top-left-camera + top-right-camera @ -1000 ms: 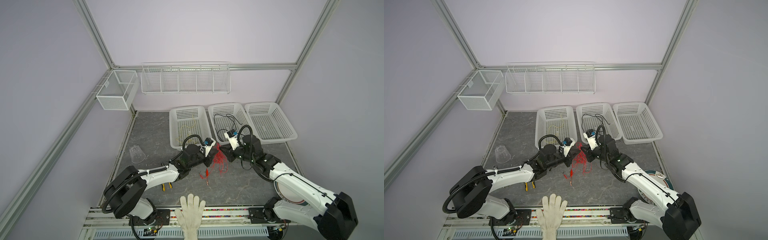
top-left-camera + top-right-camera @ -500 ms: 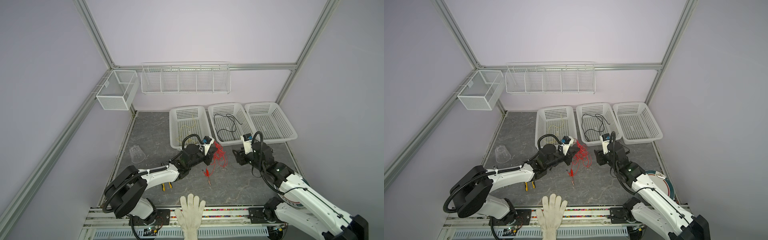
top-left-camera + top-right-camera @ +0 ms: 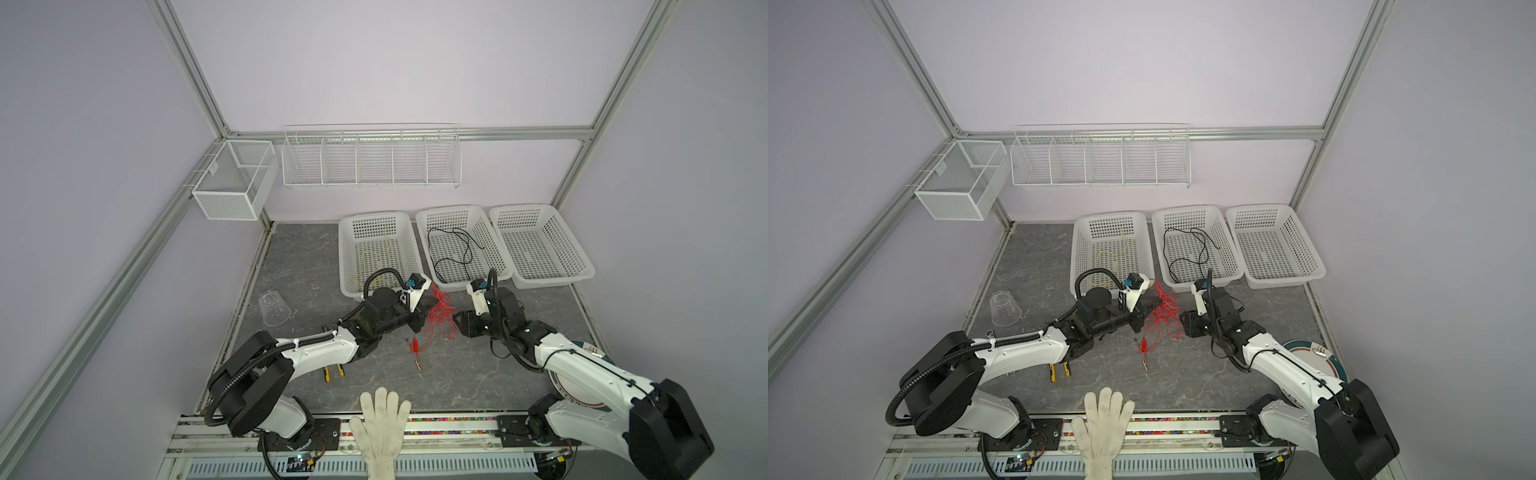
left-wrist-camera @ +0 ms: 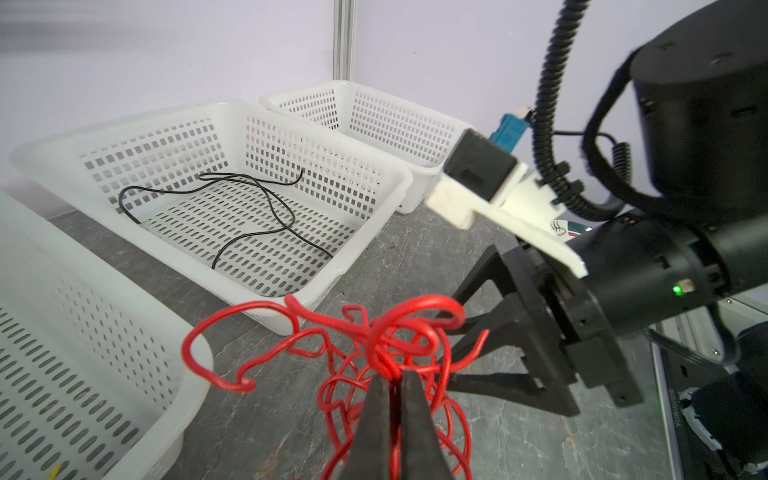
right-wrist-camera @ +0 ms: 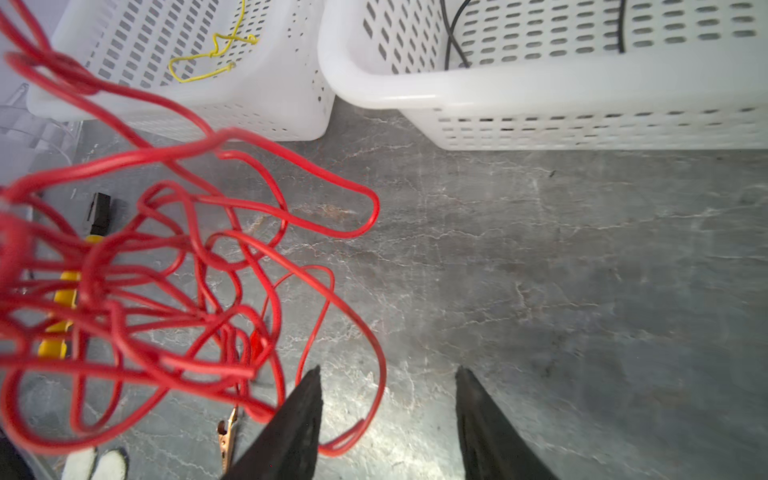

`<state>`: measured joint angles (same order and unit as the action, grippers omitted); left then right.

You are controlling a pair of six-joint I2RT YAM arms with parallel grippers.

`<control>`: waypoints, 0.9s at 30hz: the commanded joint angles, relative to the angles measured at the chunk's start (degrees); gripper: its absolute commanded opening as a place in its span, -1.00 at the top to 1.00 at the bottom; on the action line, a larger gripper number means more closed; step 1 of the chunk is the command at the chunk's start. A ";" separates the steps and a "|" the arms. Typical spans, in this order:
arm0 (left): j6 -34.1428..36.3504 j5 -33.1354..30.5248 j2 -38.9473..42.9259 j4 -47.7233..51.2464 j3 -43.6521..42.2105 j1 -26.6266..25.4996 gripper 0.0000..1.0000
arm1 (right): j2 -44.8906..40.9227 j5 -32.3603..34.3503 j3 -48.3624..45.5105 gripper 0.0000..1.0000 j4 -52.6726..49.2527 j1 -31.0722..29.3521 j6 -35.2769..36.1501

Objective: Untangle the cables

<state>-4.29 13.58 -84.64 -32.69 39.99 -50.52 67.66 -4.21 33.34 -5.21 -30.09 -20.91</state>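
Note:
The red cable [image 3: 441, 315] [image 3: 1162, 313] is a tangled bunch held above the table, with my left gripper [image 3: 419, 320] [image 4: 395, 376] shut on it. Its clip end [image 3: 415, 345] rests on the table. My right gripper [image 3: 457, 325] [image 5: 386, 374] stands open just right of the tangle. One red loop [image 5: 374, 374] hangs by its left finger, ungripped. In both top views the black cable [image 3: 457, 253] [image 3: 1187, 249] lies in the middle basket [image 3: 420, 226], and the pale yellow cable [image 3: 374, 266] [image 5: 208, 54] lies in the left basket [image 3: 344, 257].
A third white basket [image 3: 584, 266] stands at the back right. A clear cup [image 3: 274, 308] lies at the left, and yellow-handled pliers [image 3: 333, 372] sit under the left arm. A white glove [image 3: 384, 424] is at the front edge; a plate [image 3: 579, 376] is under the right arm.
My right gripper opened, let go of the red tangle and drew away to the right, then came partway back beside it. The left gripper stays shut on the tangle.

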 commanded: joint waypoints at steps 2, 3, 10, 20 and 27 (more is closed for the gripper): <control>-0.45 1.54 2.78 -3.06 -0.04 0.23 1.00 | 4.18 -2.96 1.69 0.03 5.52 0.27 -1.78; -0.38 1.51 2.82 -3.08 -0.21 0.24 1.00 | 4.80 -2.99 1.81 0.14 5.76 0.22 -1.78; 0.49 -1.40 3.46 -1.15 -2.02 0.20 1.00 | -0.18 3.24 1.70 0.88 1.77 -0.37 0.69; 2.53 -7.50 2.09 3.09 -5.74 0.18 1.00 | -16.56 13.57 6.01 0.87 -13.83 -1.51 7.15; 3.05 -9.64 1.58 4.03 -7.83 0.22 1.00 | -24.60 17.29 12.62 0.88 -19.10 -1.48 9.76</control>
<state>-2.35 6.07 -82.46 -29.47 33.26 -50.54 45.56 10.04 42.94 -21.71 -31.40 -13.65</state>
